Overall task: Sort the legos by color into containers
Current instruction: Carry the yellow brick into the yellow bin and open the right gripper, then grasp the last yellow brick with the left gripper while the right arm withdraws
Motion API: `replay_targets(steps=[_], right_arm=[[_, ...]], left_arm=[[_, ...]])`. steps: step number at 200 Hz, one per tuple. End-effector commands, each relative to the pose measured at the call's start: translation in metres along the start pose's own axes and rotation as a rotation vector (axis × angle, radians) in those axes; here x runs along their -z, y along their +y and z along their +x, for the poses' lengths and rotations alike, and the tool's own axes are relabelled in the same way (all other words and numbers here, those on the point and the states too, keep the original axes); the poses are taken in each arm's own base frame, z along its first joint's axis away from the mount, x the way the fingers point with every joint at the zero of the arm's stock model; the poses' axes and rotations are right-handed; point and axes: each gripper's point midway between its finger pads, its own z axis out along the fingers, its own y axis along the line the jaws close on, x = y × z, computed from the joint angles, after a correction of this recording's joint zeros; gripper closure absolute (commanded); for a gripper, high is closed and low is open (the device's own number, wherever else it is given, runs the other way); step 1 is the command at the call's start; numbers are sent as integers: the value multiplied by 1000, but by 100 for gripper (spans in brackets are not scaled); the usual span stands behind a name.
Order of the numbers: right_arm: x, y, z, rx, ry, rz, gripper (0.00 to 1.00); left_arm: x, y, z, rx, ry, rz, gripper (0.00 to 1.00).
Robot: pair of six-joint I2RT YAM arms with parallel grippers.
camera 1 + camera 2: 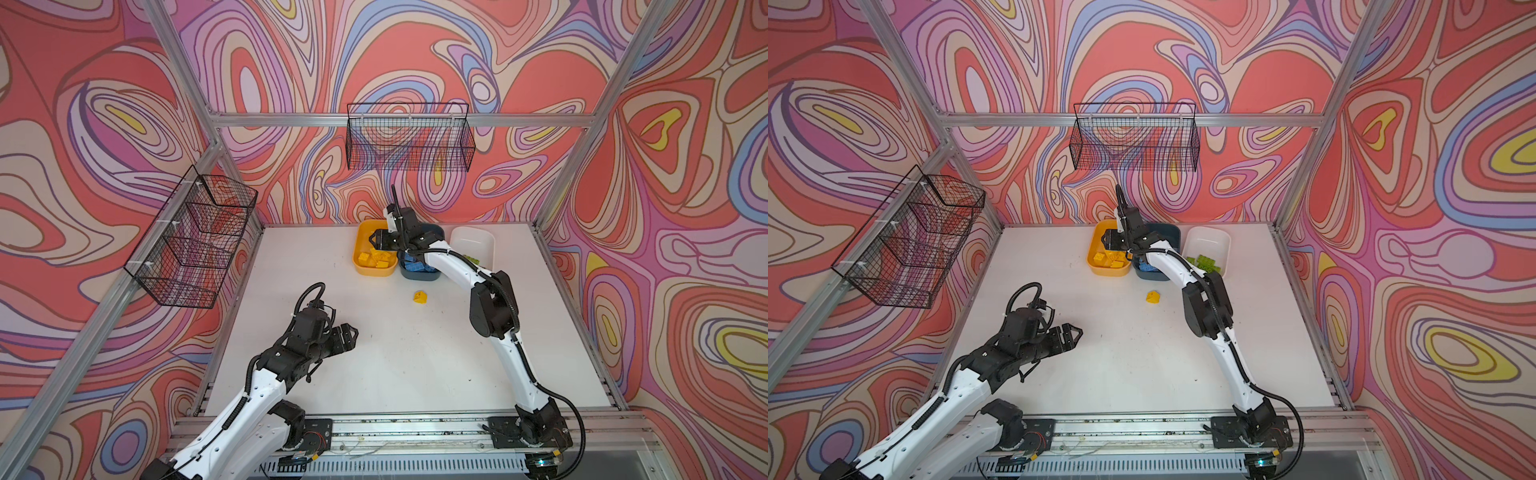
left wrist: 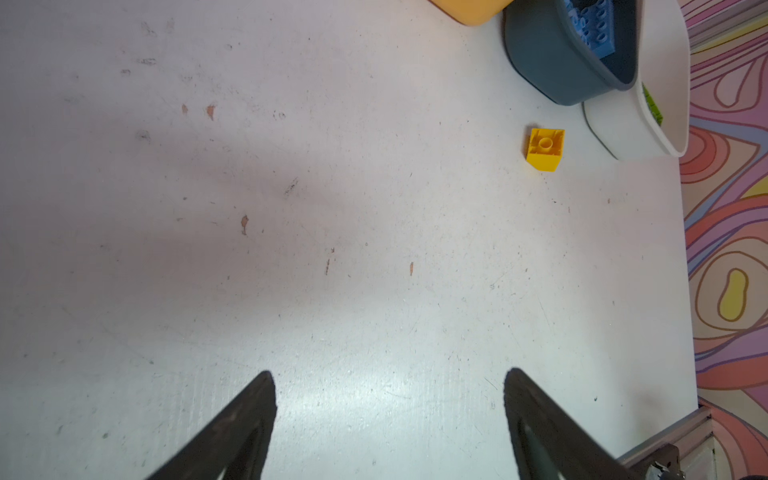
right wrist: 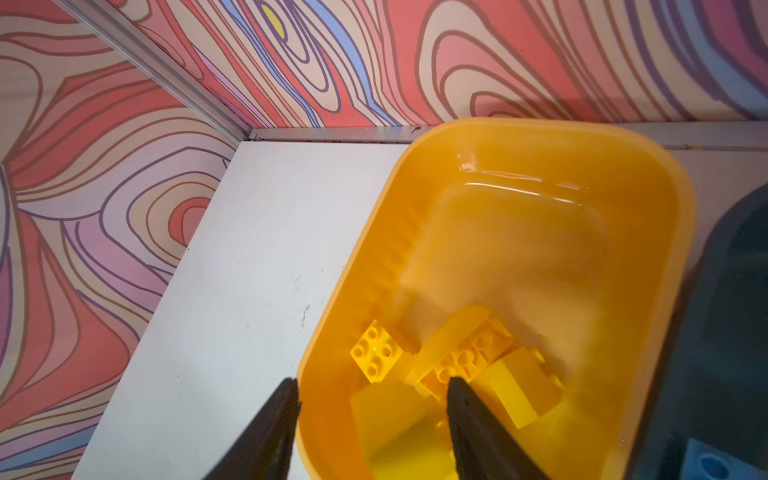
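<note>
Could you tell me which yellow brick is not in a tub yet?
The lone yellow brick on the table, before the teal tub; the other yellow bricks lie inside the yellow tub.

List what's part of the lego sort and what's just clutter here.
Job: yellow tub, teal tub, white tub; yellow bricks, blue bricks, green bricks in them; loose yellow brick on the table.
Clutter: back wire basket, left wire basket, both off the table.
</note>
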Motion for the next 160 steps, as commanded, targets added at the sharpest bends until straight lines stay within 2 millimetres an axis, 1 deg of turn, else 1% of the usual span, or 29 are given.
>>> replay_targets(steps=[1,19,21,24,37,47,57,70,76,80,83,85,88,106,108,115,117,120,126,128,146,150,160], right_arm=[[5,14,-14,22,-32,-39,27],[14,17,-23,37,-57,-34,21],[15,18,-24,40,-59,-33,21],[18,19,-26,45,-63,-33,20],[30,24,-34,61,-78,-29,19],[43,28,-41,74,-92,-25,18],[60,32,-49,85,-110,-25,18],[87,35,-58,90,-138,-23,17],[96,34,-56,88,-140,-20,17],[109,36,-61,88,-158,-26,17],[116,36,-60,85,-161,-25,17],[122,37,-63,85,-171,-27,17],[127,36,-60,82,-171,-26,17],[170,29,-56,54,-205,-16,16],[172,25,-52,50,-200,-9,15],[191,22,-47,40,-214,-2,15],[193,19,-44,35,-212,4,14],[205,20,-45,32,-228,3,14],[220,16,-42,21,-242,12,13],[221,12,-37,13,-237,19,13],[260,-9,-20,-38,-260,63,12],[265,-17,-13,-56,-255,80,12],[285,-32,-2,-92,-267,110,12]], left_arm=[[2,0,1,-7,6,-6,14],[1,3,2,-20,7,-31,14],[5,-5,-7,-25,-16,-16,14],[7,-8,-10,-29,-24,-13,14],[7,-12,-14,-45,-35,-16,15],[5,-18,-16,-69,-36,-20,15],[3,-26,-18,-102,-34,-25,15],[-3,-38,-20,-142,-25,-29,15],[-7,-45,-21,-157,-19,-24,15],[-10,-50,-21,-165,-10,-24,16],[-13,-53,-21,-172,-3,-21,16],[-15,-55,-22,-176,0,-21,16],[-18,-58,-22,-183,6,-20,16],[-36,-79,-23,-236,37,-22,17],[-39,-82,-24,-242,39,-21,17],[-47,-91,-25,-260,49,-20,17],[-49,-93,-25,-266,54,-20,17],[-53,-98,-25,-275,58,-19,17],[-60,-106,-25,-289,70,-15,18],[-63,-108,-25,-295,76,-13,17],[-86,-131,-28,-321,116,3,18],[-92,-136,-28,-326,125,6,18],[-104,-148,-29,-340,141,14,18]])
